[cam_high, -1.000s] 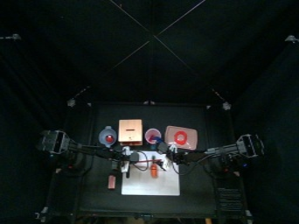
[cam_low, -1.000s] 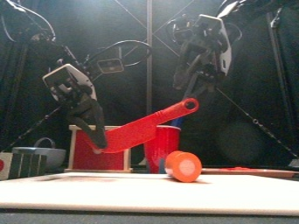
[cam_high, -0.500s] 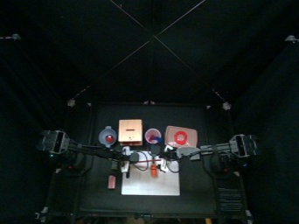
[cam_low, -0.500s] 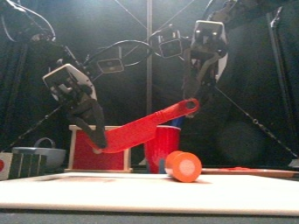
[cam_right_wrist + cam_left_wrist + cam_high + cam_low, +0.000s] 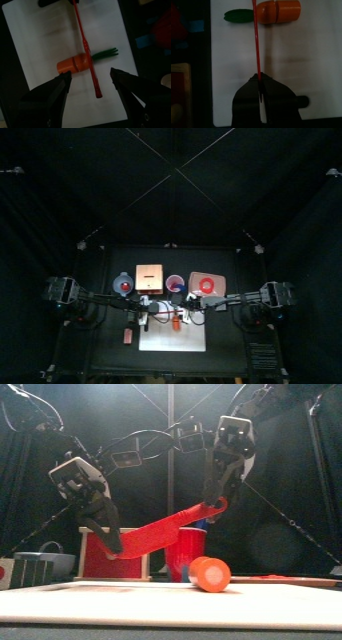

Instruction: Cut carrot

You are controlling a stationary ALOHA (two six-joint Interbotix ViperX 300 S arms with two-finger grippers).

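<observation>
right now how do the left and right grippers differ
The left gripper is clamped on the red knife; the right gripper has its jaws spread and holds nothing. The left gripper grips the knife's low end; the right gripper sits higher, at the raised handle. In the wrist views, the left gripper pinches the blade edge-on, while the right gripper straddles the knife over the carrot. Both hang above the white board.

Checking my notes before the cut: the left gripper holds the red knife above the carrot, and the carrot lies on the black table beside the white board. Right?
Not quite. The left gripper does hold the red knife above the carrot, but the left wrist view shows the carrot lying on the white board, not beside it.
</observation>
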